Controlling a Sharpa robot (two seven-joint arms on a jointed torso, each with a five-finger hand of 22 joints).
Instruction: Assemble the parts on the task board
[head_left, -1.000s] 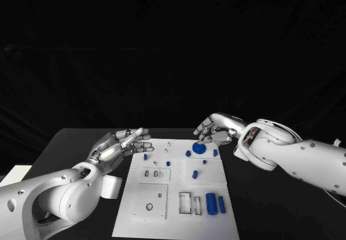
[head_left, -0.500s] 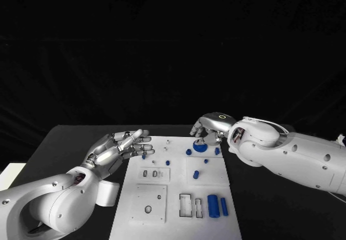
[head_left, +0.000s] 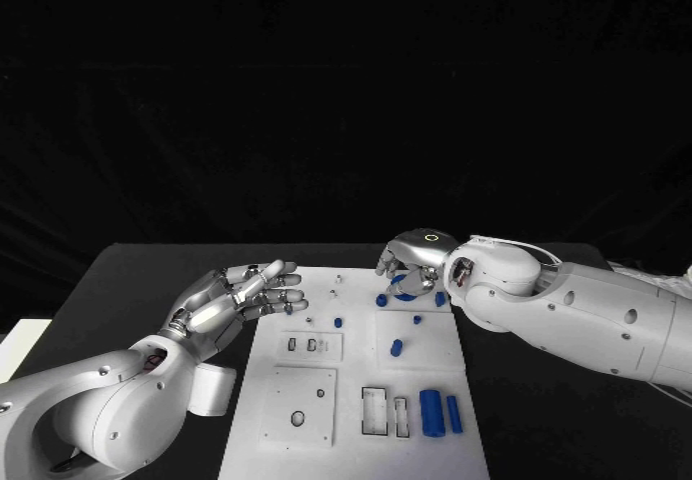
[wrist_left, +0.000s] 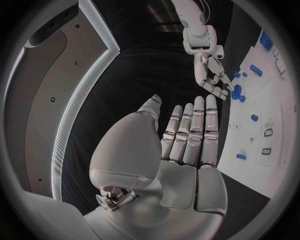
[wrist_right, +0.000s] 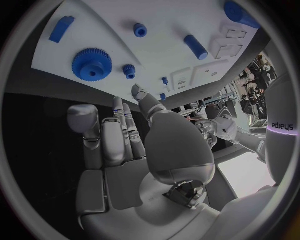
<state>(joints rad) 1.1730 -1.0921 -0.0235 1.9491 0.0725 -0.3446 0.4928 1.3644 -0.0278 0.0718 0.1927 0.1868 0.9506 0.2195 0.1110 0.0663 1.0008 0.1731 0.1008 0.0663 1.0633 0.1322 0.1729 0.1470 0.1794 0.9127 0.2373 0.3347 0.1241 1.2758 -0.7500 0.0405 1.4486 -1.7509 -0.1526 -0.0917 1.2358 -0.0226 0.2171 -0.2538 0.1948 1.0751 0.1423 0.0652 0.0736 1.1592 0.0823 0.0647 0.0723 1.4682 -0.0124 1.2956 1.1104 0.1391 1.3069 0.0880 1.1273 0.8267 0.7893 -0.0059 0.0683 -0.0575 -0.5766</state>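
board (head_left: 289, 440) on desk (head_left: 130, 275), blue parts on it | left robot hand (head_left: 238, 295) open, holds nothing, by board's far-left corner | right robot hand (head_left: 411, 262) over gear (wrist_right: 92, 63) at far end, fingers apart, empty | tip: come down slow, straight over gear | right wrist view shows gear teeth; head view hides them.

White screw-dotted arms, each ending in a silver robot hand (head_left: 411, 262)
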